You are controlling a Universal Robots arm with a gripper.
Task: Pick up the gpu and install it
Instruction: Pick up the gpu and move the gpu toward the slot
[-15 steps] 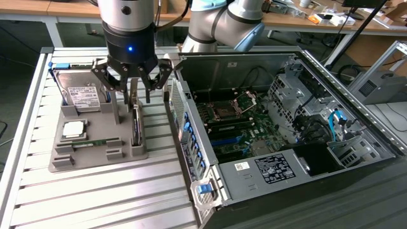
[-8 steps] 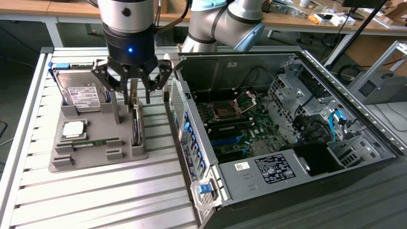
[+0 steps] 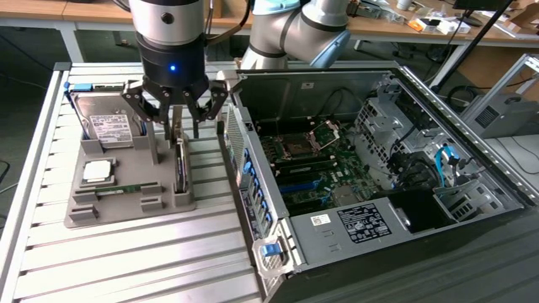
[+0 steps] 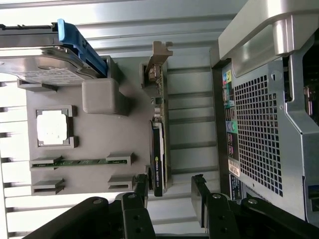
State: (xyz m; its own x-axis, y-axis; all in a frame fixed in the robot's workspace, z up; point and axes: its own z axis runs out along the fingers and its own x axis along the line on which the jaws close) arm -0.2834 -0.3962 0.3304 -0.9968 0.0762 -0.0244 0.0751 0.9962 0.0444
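The gpu stands on edge in a slot of the grey holder tray, a thin dark card with its silver bracket at one end. In the wrist view the gpu runs lengthwise toward my gripper. My gripper hangs open just above the card. Its two fingers stand on either side of the card's line, one of them close to the card's end. Nothing is held.
The tray also holds a hard drive with a blue rail, a CPU and a RAM stick. The open computer case stands close on the exterior view's right, its motherboard exposed. Slatted metal table underneath.
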